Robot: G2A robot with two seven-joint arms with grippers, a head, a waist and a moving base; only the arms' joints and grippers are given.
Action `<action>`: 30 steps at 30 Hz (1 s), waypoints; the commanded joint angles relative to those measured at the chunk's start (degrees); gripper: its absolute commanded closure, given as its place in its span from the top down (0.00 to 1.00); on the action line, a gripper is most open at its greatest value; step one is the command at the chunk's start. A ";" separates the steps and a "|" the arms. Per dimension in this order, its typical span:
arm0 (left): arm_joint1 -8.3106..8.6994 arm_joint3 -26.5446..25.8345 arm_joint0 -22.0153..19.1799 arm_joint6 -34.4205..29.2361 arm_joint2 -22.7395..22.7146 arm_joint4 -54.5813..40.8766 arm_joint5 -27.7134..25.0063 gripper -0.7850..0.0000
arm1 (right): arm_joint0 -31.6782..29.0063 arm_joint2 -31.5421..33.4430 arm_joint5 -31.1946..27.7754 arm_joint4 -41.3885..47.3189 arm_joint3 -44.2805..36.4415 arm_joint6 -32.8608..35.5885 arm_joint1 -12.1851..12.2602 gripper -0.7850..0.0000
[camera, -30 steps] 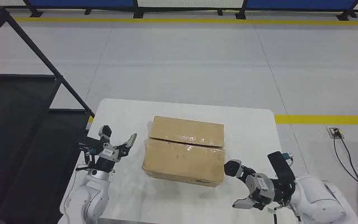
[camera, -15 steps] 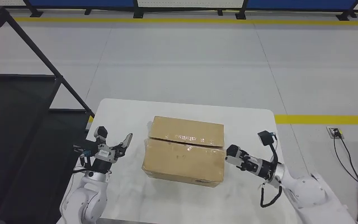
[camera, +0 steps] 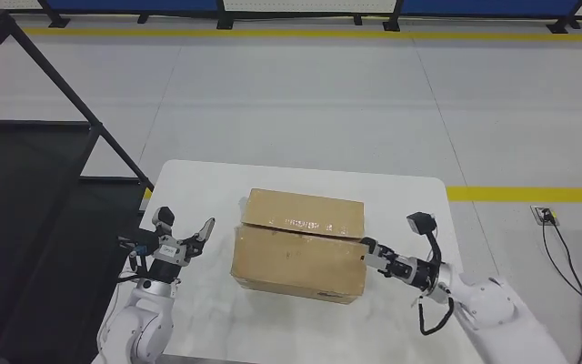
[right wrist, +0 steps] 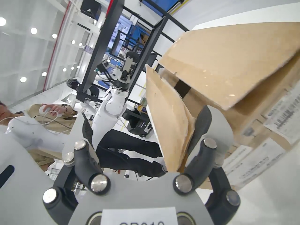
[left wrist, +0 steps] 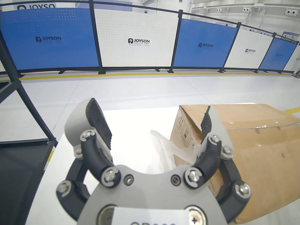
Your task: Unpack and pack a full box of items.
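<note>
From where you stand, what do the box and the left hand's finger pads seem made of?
The box looks like brown cardboard, matte, with glossy clear tape along its seam. The pads on the left hand look like black ribbed rubber, possibly hard plastic.

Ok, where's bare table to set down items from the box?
Bare: the far strip of table behind the box, widest at the far right corner, and the near strip before the box. Crowded: the box's left end, by the left gripper and plastic film; its right end, at the right gripper.
</note>
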 commanded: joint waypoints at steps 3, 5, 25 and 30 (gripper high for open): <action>0.01 0.07 -0.03 -0.01 0.12 -0.14 -0.15 1.00 | 0.72 -0.53 -4.89 10.92 0.50 8.33 -0.03 1.00; 0.02 0.02 0.00 -0.02 0.25 -0.19 -0.44 1.00 | 0.87 -0.76 -5.93 15.77 0.02 12.51 0.05 1.00; 2.30 -1.99 2.38 -0.53 -4.57 0.76 -21.19 1.00 | -1.75 1.58 -1.34 16.23 -5.90 17.10 3.60 1.00; 2.35 -1.71 2.35 -0.49 -4.63 0.14 -19.18 1.00 | -0.39 1.59 -2.52 7.32 0.28 12.21 3.44 1.00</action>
